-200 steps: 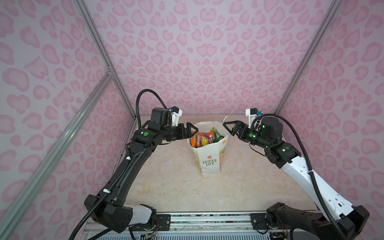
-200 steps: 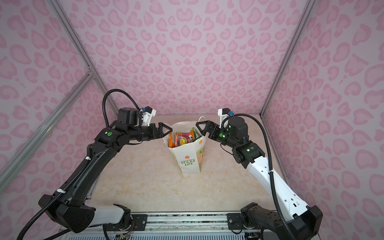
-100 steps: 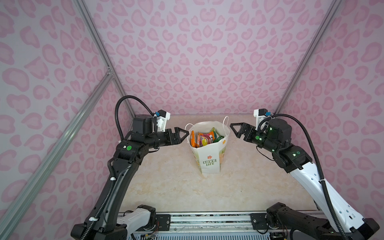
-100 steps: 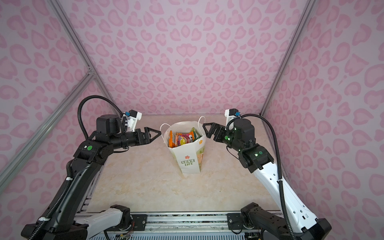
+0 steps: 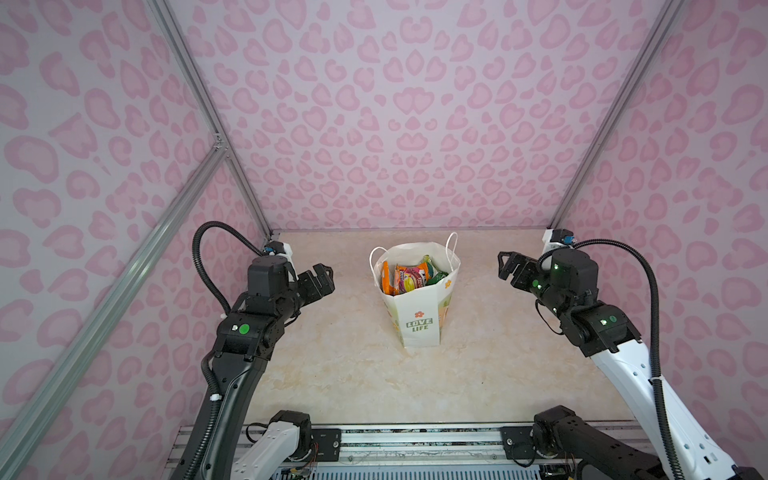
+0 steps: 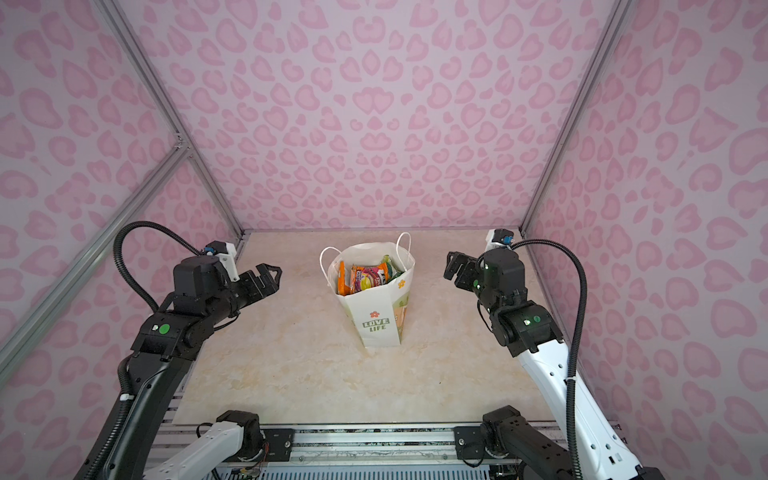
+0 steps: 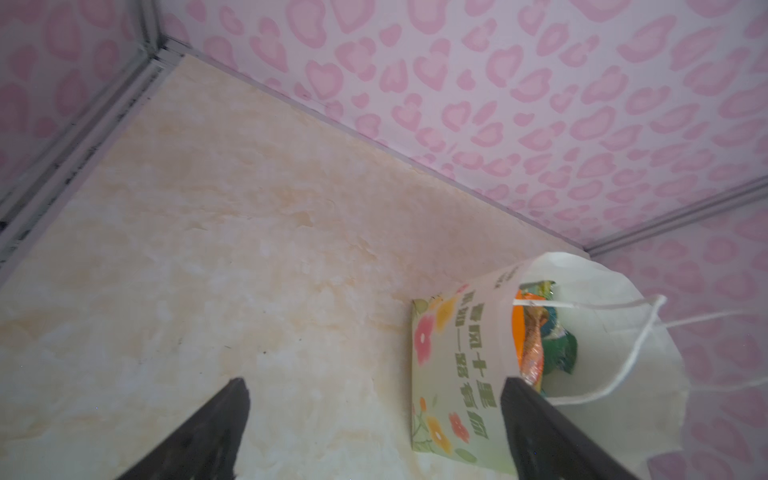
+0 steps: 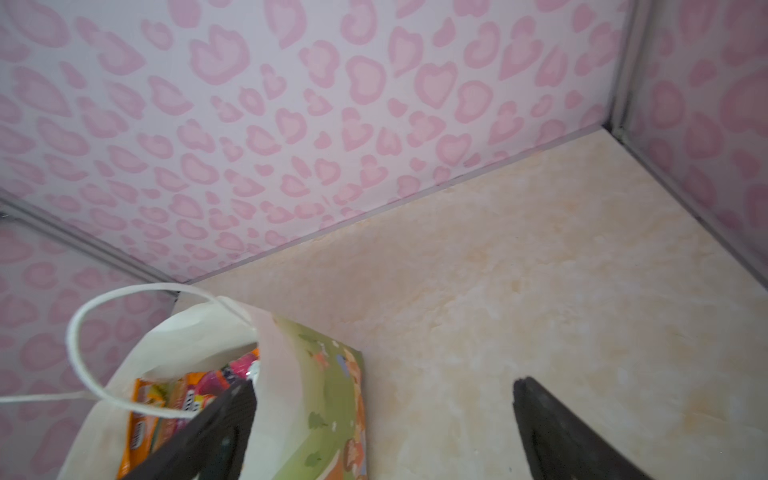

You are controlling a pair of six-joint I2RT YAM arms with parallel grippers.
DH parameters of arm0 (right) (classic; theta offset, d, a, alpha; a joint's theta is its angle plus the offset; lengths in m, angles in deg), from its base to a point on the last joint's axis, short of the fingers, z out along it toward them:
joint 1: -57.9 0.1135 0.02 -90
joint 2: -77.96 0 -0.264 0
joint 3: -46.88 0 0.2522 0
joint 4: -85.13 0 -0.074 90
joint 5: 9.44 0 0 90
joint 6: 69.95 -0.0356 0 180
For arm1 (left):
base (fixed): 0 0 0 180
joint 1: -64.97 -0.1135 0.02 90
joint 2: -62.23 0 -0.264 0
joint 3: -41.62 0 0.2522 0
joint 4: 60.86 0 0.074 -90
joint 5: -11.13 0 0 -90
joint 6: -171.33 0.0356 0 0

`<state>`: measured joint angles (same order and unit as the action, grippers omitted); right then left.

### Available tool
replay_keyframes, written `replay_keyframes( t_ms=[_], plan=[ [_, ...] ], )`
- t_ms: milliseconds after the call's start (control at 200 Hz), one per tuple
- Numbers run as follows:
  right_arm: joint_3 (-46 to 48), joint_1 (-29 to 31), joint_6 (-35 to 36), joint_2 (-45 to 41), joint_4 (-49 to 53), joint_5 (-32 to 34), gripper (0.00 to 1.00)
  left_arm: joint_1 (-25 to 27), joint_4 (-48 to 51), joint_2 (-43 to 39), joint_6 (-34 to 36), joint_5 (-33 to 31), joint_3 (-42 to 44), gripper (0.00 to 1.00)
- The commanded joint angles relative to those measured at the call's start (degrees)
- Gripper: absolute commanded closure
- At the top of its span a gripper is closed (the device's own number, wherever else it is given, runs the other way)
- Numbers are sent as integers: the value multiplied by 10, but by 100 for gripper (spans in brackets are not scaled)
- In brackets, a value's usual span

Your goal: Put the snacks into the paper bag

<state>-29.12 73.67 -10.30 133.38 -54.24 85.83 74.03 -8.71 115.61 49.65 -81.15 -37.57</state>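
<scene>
The white paper bag [image 5: 419, 320] [image 6: 380, 322] stands upright mid-table in both top views, its mouth open, cord handles up. Several snacks [image 5: 409, 277] [image 6: 368, 276], orange, pink and green packets, sit inside it. My left gripper [image 5: 322, 280] [image 6: 266, 278] hangs open to the bag's left, well apart from it. My right gripper [image 5: 509, 266] [image 6: 455, 266] hangs open to its right, also apart. The left wrist view shows the bag [image 7: 457, 374] with the snacks [image 7: 540, 340] beyond the empty left gripper [image 7: 374, 390]. In the right wrist view the bag [image 8: 299, 399] and snacks [image 8: 174, 399] lie beside the empty right gripper [image 8: 382, 395].
Pink heart-patterned walls [image 5: 399, 124] enclose the beige marble tabletop [image 5: 353, 374] on three sides, with metal frame posts [image 5: 208, 124] at the corners. The arm bases sit on a metal rail [image 5: 415, 440] at the front edge.
Both grippers have drawn back from the bag's rim, the left one leftward and the right one rightward. The bag stayed standing with the snacks inside.
</scene>
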Motion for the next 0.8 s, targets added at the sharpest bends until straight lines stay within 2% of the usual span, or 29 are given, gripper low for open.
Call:
replay_keyframes(
  t_ms=[0, 90, 200, 305, 415, 470, 555, 720, 795],
  plan=[
    [54, -34, 10, -15, -55, 49, 2, 0, -86, -24, -27, -174, 63, 3],
    [112, -66, 10, -25, -110, 50, 2, 0, -201, -51, -8, -251, 170, 3],
    [183, -101, 14, -26, -180, 49, 2, -2, -288, -51, -31, -351, 269, 3],
    [291, -122, 38, -25, -318, 76, 2, -2, -370, -21, -4, -413, 331, 3],
    [410, -146, 63, -17, -482, 107, 1, -3, -482, 24, 58, -461, 388, 3],
    [447, -152, 86, -7, -538, 120, 1, -3, -557, 44, 100, -464, 416, 3],
    [481, -152, 138, 25, -622, 124, 1, -4, -671, 78, 164, -434, 457, 2],
    [510, -152, 176, 142, -767, 113, 1, -10, -846, 175, 242, -417, 498, 0],
    [508, -151, 208, 195, -830, 111, 1, -17, -922, 183, 267, -364, 521, 3]
  ],
)
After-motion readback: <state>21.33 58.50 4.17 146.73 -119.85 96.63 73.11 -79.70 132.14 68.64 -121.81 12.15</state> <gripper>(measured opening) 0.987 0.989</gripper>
